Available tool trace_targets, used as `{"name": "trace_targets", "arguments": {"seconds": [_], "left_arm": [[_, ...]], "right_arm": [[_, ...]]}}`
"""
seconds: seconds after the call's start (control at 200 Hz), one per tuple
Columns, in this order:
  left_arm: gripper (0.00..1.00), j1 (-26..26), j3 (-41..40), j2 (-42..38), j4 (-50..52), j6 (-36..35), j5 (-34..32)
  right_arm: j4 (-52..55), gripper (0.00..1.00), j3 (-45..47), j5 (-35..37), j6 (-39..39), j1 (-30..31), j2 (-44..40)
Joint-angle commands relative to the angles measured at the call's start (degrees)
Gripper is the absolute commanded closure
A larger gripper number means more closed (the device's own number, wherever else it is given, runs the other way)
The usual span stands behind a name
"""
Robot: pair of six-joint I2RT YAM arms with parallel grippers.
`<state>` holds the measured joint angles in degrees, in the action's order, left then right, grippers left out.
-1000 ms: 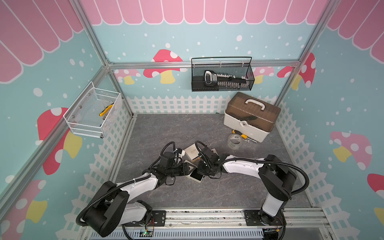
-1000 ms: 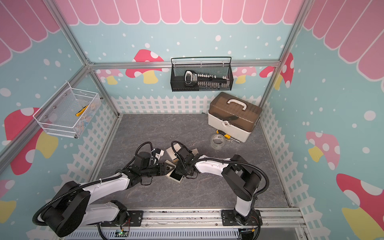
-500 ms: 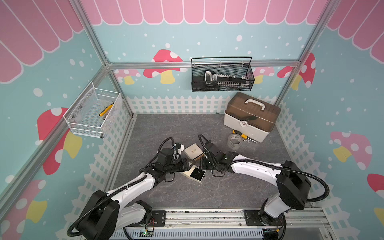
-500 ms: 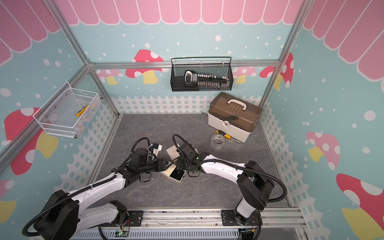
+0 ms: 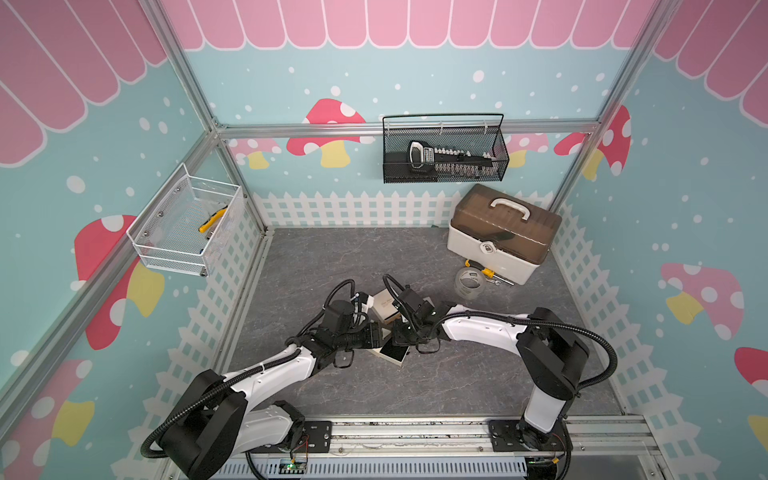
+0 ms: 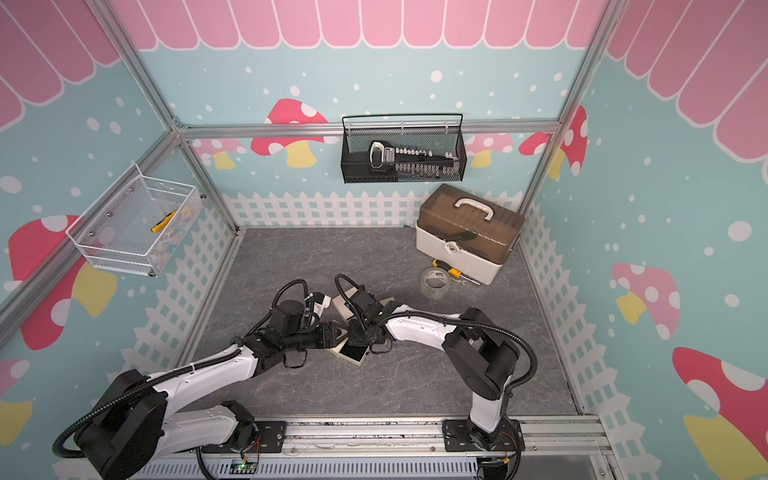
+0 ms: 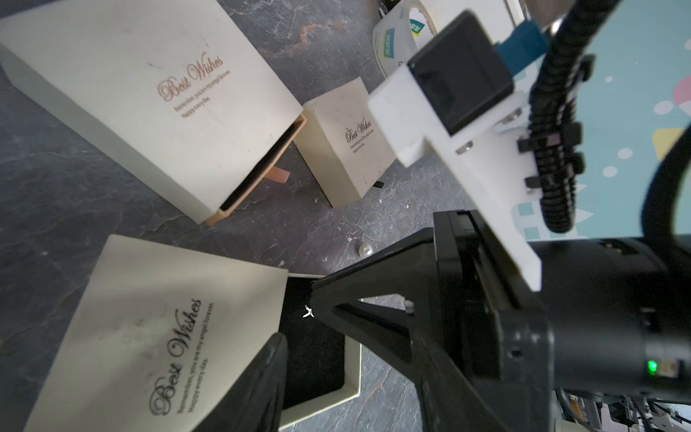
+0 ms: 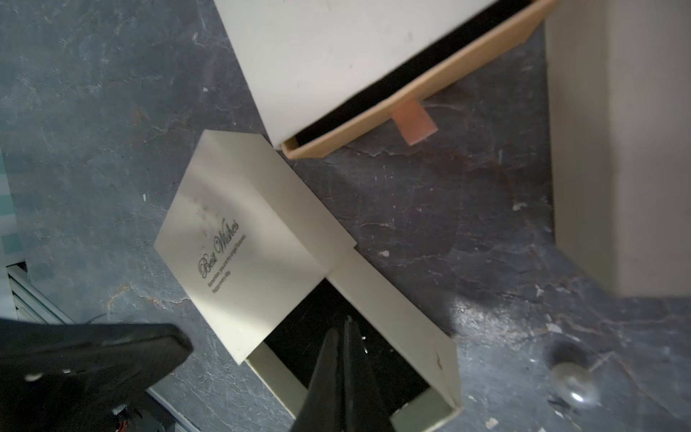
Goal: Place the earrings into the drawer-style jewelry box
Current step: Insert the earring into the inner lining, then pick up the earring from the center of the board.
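The drawer-style jewelry box (image 5: 394,354) (image 6: 354,354) is a small cream sleeve (image 7: 168,318) (image 8: 243,243) with its black-lined drawer (image 7: 318,366) (image 8: 396,299) pulled out. My right gripper (image 5: 398,337) (image 7: 312,296) (image 8: 347,322) is shut, tips down inside the drawer. A tiny star-like earring (image 7: 308,311) (image 8: 365,344) glints at the side of those tips, just over the lining. My left gripper (image 5: 379,335) (image 7: 346,336) is open above the box, its fingers clear of the sleeve.
A larger cream box (image 5: 384,308) (image 7: 149,93) with a tan drawer ajar and another small cream box (image 7: 347,138) lie just behind. A pearl (image 7: 364,250) (image 8: 572,377) rests on the floor nearby. Tape roll (image 5: 469,286), screwdriver (image 5: 487,272) and toolbox (image 5: 503,232) stand back right.
Half a second ago both arms stood differently and the right gripper's tips were behind the open drawer. Now they are over the drawer again, as a second ago. Both grippers kept their openings.
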<state>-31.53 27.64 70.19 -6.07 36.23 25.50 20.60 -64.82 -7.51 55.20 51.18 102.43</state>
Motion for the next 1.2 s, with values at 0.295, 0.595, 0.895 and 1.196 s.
{"name": "trace_targets", "arguments": {"seconds": [0.295,0.595,0.895,1.196], "left_arm": [[0.45,-0.1,-0.5,0.5,-0.7,0.1,-1.1],[0.45,-0.2,-0.1,-0.4,1.0,-0.5,-1.9],[0.44,-0.3,1.6,-7.9,10.1,-1.5,-5.7],[0.44,-4.9,-3.8,-13.9,12.0,3.8,-9.5]], "right_arm": [[3.7,1.00,-2.3,0.2,-0.1,0.7,3.3],[3.6,1.00,-1.7,0.6,-0.7,0.8,1.5],[3.6,0.93,5.4,6.0,-11.3,0.7,-11.0],[6.4,0.93,11.8,4.9,-13.9,5.3,-16.3]]}}
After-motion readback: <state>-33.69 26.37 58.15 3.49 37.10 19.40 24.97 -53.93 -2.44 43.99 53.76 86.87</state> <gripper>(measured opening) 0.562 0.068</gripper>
